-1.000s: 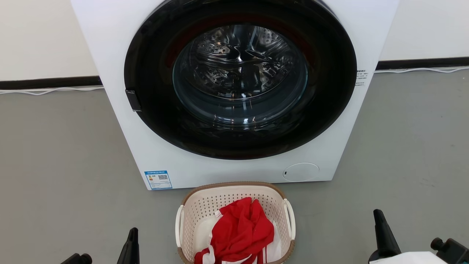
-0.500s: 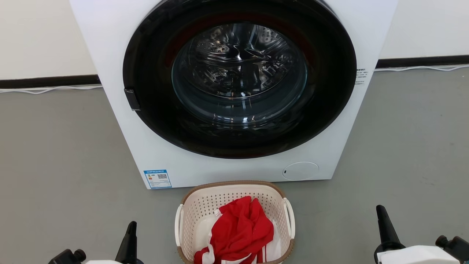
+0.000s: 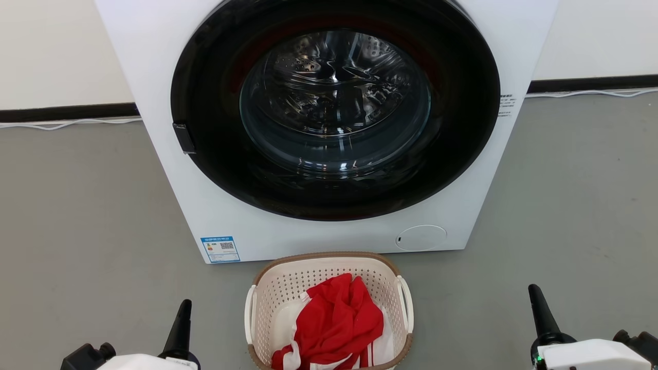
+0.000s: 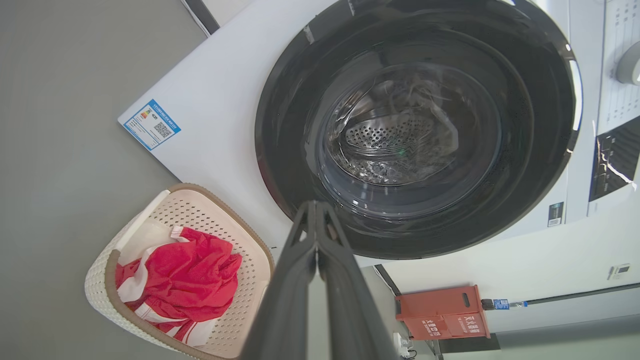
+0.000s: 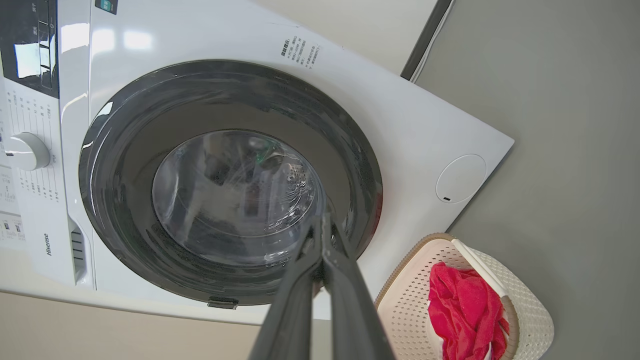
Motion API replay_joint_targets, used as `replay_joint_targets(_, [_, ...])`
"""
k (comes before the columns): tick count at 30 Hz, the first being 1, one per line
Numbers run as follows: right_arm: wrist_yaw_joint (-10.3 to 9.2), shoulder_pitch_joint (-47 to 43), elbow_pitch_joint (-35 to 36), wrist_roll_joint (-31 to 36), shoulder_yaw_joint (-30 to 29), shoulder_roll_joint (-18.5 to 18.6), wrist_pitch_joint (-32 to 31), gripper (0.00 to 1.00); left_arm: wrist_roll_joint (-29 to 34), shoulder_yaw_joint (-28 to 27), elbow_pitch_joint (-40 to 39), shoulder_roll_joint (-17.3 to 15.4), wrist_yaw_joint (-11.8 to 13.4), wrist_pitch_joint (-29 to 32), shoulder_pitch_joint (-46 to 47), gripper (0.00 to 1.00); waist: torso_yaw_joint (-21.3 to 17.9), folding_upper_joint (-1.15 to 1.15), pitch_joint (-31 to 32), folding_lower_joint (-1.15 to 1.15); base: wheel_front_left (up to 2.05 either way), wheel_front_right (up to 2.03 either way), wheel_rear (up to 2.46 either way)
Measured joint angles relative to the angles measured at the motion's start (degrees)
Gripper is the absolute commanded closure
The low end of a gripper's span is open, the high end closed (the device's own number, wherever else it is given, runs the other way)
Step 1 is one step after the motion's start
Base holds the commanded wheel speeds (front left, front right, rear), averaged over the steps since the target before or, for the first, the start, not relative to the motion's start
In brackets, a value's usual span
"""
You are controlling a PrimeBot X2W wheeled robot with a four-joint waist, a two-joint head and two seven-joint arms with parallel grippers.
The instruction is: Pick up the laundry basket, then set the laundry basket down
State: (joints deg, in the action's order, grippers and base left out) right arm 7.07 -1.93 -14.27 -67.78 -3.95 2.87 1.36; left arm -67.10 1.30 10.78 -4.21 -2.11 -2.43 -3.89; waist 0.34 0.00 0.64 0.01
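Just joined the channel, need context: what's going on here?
Nothing is held yet. The basket, with a red garment in it, sits on the floor right in front of the washer. The left gripper and right gripper are both shut and empty, one off to each side of the basket and clear of its handles. The pickup has not begun.

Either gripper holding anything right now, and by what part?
Nothing is held. Left gripper and right gripper are shut and empty, either side of the basket.
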Motion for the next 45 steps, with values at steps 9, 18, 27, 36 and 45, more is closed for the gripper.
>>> replay_joint_targets(9, [0.0,2.08,-0.36,-5.68,-0.87,0.02,-1.52,1.0,-5.76,-0.82,0.86,0.01,-1.01,1.53,1.43,1.0,-0.08,0.0,-0.19,0.0,0.0,0.0,0.0])
replay_joint_targets(18, [0.0,2.26,-0.67,-10.31,-1.34,0.03,-2.89,1.0,-11.24,-1.38,1.85,0.03,-1.99,2.75,2.31,1.0,-0.15,0.0,-0.35,0.0,0.0,0.0,0.0])
replay_joint_targets(27, [0.0,3.75,-0.88,-15.77,-1.7,0.04,-4.31,1.0,-16.94,-2.26,2.75,0.09,-3.02,4.28,4.32,1.0,-0.22,0.0,-0.54,0.0,0.0,0.0,0.0])
replay_joint_targets(36, [0.0,4.63,-1.01,-21.06,-2.32,0.05,-5.5,1.0,-22.85,-3.05,3.82,0.15,-4.25,5.79,5.74,1.0,-0.3,0.0,-0.72,0.0,0.0,0.0,0.0])
replay_joint_targets(45, [0.0,4.77,-1.09,-24.62,-2.97,0.07,-6.49,1.0,-26.71,-3.61,4.38,0.27,-4.91,6.81,6.86,1.0,-0.35,0.0,-0.83,0.0,0.0,0.0,0.0])
